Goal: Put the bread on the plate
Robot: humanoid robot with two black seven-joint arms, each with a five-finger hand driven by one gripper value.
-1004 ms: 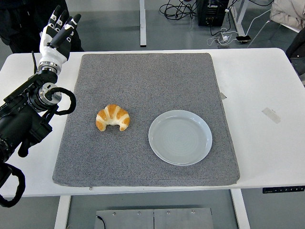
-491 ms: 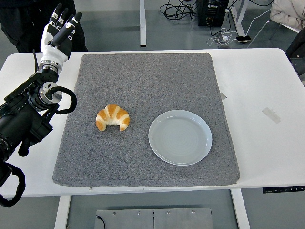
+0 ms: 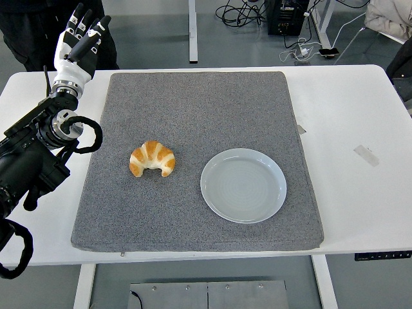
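Head view: left hand (image 3: 76,45) raised off the mat's far-left corner, fingers extended and relaxed, holding nothing. Right arm not visible. Croissant (image 3: 152,158) lies on the grey mat (image 3: 193,96), left of centre, ends toward the near edge. Plate (image 3: 243,185) empty, just right of the croissant, apart from it, toward the mat's near-right.

Risk: hand is well apart from the bread; a shallow approach may push the croissant across the mat. Curved, flaky shape could slip or crush under an uneven grasp.
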